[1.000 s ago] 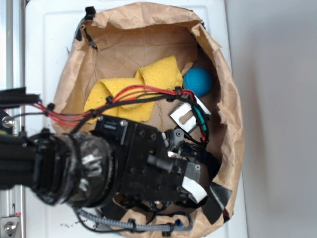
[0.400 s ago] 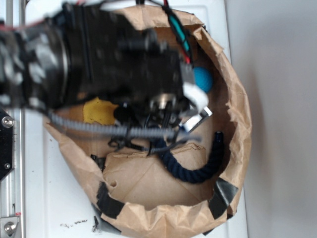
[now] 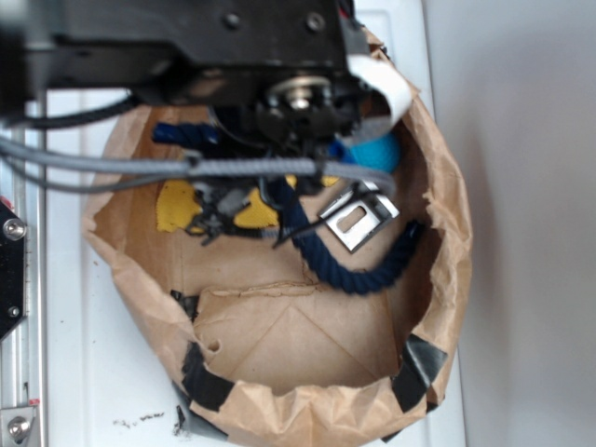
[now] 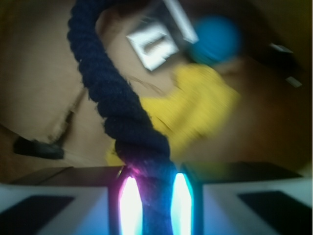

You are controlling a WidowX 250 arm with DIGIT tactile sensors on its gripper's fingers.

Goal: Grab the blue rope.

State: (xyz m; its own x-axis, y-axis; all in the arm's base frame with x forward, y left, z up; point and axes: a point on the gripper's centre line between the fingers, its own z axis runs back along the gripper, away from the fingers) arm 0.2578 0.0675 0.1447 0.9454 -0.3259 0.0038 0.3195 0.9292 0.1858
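Now thick, twisted navy blue rope [image 4: 117, 105], curved and dangling, clamped partway along its length inside the gripper [image 4: 151, 205].

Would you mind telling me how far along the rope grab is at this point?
The grab looks done: in the wrist view the gripper is shut on the blue rope. In hand: the rope hangs in a curve inside the paper bag. Left: only keeping hold; its far end appears to touch the bag.

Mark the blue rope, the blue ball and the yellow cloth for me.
blue rope [image 4: 115, 110]: wrist view, middle of its twisted length above the fingers.
blue ball [image 4: 216, 39]: wrist view, centre of its blurred round face.
yellow cloth [image 4: 195, 112]: wrist view, middle of the cloth.
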